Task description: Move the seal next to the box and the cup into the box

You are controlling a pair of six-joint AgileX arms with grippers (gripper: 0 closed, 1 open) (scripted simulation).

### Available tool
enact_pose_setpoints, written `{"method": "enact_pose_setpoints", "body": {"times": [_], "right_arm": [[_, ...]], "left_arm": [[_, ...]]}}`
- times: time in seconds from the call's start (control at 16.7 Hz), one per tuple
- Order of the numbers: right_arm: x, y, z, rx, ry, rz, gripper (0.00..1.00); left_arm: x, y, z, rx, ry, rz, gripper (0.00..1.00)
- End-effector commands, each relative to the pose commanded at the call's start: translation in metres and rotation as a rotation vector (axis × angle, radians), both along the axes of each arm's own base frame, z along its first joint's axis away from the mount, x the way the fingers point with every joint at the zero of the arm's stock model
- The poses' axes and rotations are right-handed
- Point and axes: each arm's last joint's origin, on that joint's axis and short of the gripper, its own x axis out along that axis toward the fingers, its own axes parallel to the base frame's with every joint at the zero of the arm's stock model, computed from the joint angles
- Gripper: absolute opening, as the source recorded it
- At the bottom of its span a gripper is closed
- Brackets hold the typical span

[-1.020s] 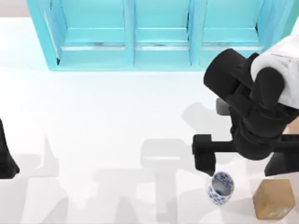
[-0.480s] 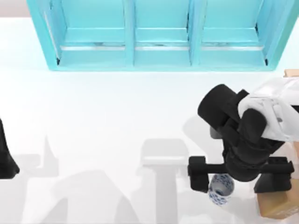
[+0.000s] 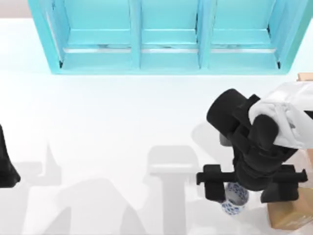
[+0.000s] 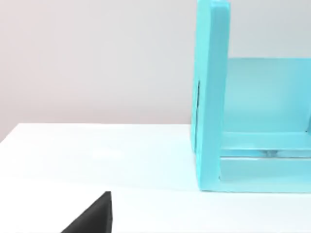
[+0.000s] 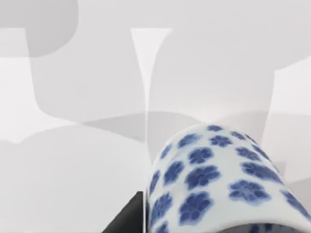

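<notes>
The desk is a plain white surface, and soft grey shadows of the arms lie across its near part. At 12 o'clock of the top view stands a turquoise shelf cabinet with three open compartments. In the left wrist view its side panel rises from the desk, and behind it there is a bare pale grey wall.

The right gripper hangs at about 4 o'clock of the top view, directly over the cup. Its two black fingers are spread wide; one is just beside the cup at the cup's 9 o'clock, the other is over the seal. They hold nothing. The cup, white with blue flowers, stands on the desk, partly hidden under the gripper. In the right wrist view its patterned wall is very close to the camera.

The seal rests on the desk at the cup's 3 o'clock, near it. A tan corner, maybe the box, is at the right edge.

The left gripper is parked at 9 o'clock; I cannot tell how its fingers stand.
</notes>
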Motion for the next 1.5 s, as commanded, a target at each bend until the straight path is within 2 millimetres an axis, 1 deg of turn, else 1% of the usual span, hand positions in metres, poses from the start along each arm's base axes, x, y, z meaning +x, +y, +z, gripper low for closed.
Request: {"method": "enact_pose_setpoints", "body": {"times": [0.48, 0.54, 1.08, 1.2, 1.32, 1.5], "right_arm": [[0.000, 0.000, 0.000, 0.000, 0.000, 0.000, 0.02], [0.000, 0.000, 0.000, 0.000, 0.000, 0.000, 0.00], [0.001, -0.001, 0.002, 0.002, -0.003, -0.004, 0.00], [0.006, -0.010, 0.014, 0.013, -0.018, -0.014, 0.00], [0.011, -0.029, 0.033, 0.018, -0.028, -0.021, 0.00], [0.006, -0.057, 0.059, -0.010, 0.018, 0.013, 0.00]], "left_arm": [[0.000, 0.000, 0.000, 0.000, 0.000, 0.000, 1.00], [0.000, 0.000, 0.000, 0.000, 0.000, 0.000, 1.00], [0.000, 0.000, 0.000, 0.000, 0.000, 0.000, 1.00], [0.000, 0.000, 0.000, 0.000, 0.000, 0.000, 1.00], [0.000, 0.000, 0.000, 0.000, 0.000, 0.000, 1.00], [0.000, 0.000, 0.000, 0.000, 0.000, 0.000, 1.00]]}}
